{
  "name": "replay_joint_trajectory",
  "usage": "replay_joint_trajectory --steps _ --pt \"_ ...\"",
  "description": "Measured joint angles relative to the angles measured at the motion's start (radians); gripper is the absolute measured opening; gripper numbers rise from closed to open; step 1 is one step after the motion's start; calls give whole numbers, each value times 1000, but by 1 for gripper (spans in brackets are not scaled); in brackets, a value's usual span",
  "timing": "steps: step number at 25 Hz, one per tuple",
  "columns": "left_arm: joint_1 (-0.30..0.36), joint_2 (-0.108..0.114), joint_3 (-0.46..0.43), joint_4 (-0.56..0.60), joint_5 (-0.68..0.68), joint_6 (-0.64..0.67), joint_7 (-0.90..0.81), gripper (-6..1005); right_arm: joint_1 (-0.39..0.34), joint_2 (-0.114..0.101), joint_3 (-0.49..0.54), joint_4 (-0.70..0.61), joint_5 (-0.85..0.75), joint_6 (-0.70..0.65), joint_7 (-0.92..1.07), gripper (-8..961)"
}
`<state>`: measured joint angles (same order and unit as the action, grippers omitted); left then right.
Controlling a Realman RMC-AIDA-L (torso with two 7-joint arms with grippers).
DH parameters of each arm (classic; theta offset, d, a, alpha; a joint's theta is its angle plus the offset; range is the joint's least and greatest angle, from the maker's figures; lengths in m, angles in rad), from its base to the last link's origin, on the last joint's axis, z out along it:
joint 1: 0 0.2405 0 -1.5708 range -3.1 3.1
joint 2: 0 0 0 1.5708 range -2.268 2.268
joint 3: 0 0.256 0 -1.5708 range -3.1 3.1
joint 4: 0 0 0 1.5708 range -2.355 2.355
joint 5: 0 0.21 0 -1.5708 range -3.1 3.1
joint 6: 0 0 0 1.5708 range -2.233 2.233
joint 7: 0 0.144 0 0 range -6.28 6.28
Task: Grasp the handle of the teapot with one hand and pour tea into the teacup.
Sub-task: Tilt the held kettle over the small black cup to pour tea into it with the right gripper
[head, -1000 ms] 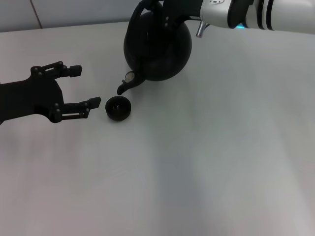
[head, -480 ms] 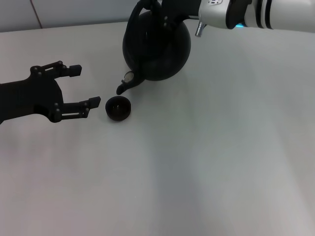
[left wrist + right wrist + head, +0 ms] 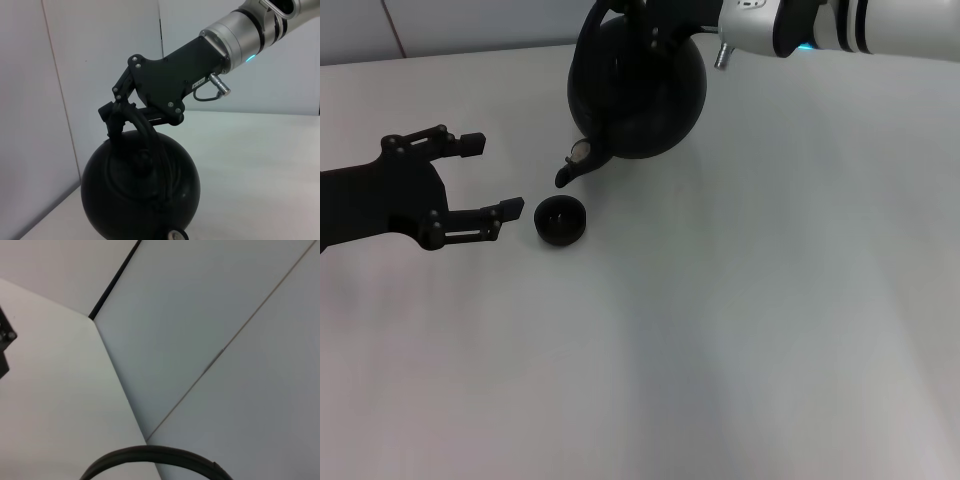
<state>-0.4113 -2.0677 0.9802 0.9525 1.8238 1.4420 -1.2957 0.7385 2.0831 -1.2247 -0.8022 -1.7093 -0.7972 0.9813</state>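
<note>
The round black teapot [image 3: 638, 95] hangs tilted at the back of the table, its spout [image 3: 570, 170] pointing down toward the tiny black teacup [image 3: 561, 220], just behind and above it. My right gripper [image 3: 642, 14] is shut on the arched handle [image 3: 592, 30] at its top. The left wrist view shows that grip: right gripper [image 3: 118, 113], handle [image 3: 148, 134], teapot [image 3: 140, 197]. The handle's arc also shows in the right wrist view [image 3: 155, 455]. My left gripper [image 3: 496, 177] is open and empty, resting just left of the teacup.
The grey table [image 3: 740, 300] stretches in front and to the right. A light wall [image 3: 470, 25] runs along the table's far edge behind the teapot.
The teapot and my right gripper are in about the same place as before. The left arm and the teacup have not moved.
</note>
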Motion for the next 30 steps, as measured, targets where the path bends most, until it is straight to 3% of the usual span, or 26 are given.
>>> replay_joint_trajectory --steps 30 --pt "3 -2 -4 -2 -3 0 26 860 11 0 -74 -27 -40 69 -1 91"
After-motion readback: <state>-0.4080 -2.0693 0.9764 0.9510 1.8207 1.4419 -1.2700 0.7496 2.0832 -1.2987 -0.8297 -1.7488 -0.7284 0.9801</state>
